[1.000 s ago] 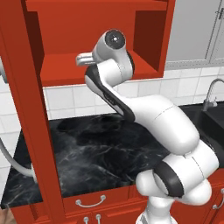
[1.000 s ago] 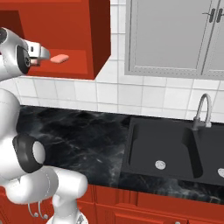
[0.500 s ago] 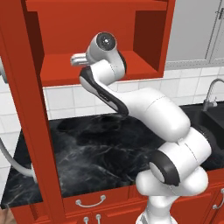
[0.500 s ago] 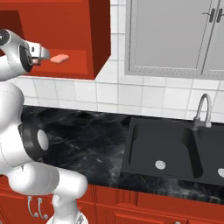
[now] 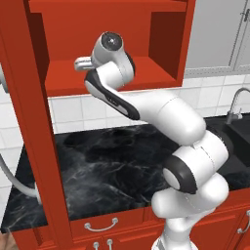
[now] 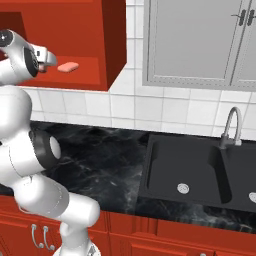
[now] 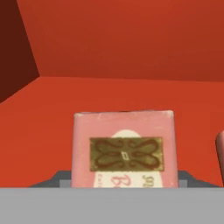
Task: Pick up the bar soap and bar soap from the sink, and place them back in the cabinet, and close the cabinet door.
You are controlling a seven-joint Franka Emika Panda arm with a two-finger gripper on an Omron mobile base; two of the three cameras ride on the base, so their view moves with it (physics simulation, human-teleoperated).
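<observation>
- The second bar soap (image 7: 124, 148), a pinkish block with a gold-brown patterned label, sits right at the end effector (image 7: 124, 183) inside the red cabinet (image 5: 161, 34), low over the shelf floor (image 7: 43, 118).
- Dark finger tips (image 7: 60, 178) flank its two sides, so you appear to be gripping it; whether it already rests on the shelf cannot be told.
- The salmon-pink bar soap (image 6: 68, 66) already lies on that shelf, just to the right of the block; its edge peeks in at the right of the hand view.
- The sink (image 6: 200, 172) looks bare of soap, only its drain discs showing, so the placing seems nearly finished.
- The open cabinet door (image 5: 29, 122) stands tall at the near left, edge-on to you, with its handle (image 5: 14, 183) curving out low.
- Risks: if you release with the block tilted or raised, it may tumble toward the shelf's front lip.
- Drift right and you could nudge the pink bar.
- Pulling the arm (image 5: 146, 107) back carelessly could clip the door or the cabinet frame before you swing it closed.
</observation>
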